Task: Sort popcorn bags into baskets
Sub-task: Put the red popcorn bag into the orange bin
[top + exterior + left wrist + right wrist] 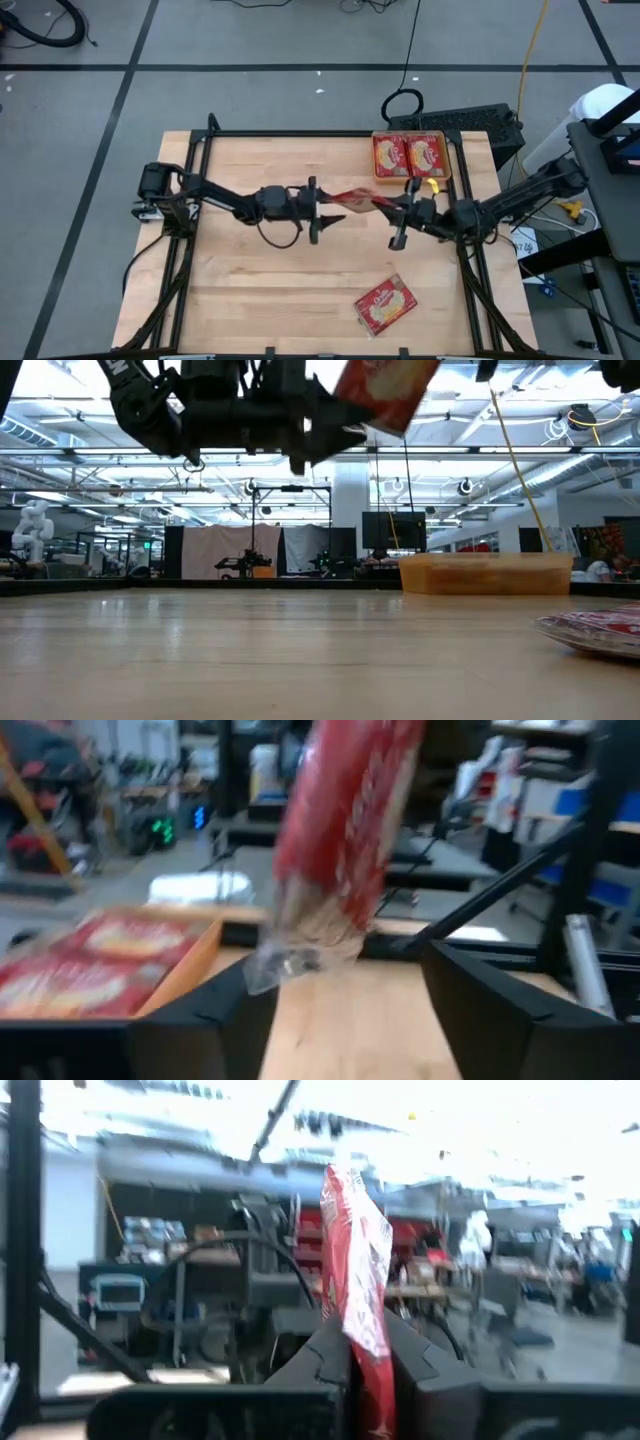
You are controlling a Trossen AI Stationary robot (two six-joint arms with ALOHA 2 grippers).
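The right gripper (398,212) pinches the popcorn bag (355,197), its length pointing to nine o'clock at the released left gripper (322,212); the basket (447,160) lies at one o'clock.

The popcorn bag (352,195) in the air is red. 2 bags (410,154) in the orange basket (447,160) show red borders with cream-yellow pictures, like the bag (385,305) on the pale wood table (260,290).

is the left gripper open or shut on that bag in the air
Open: the left gripper has its fingers spread either side of the popcorn bag, not touching it. The right gripper is pinching the bag.
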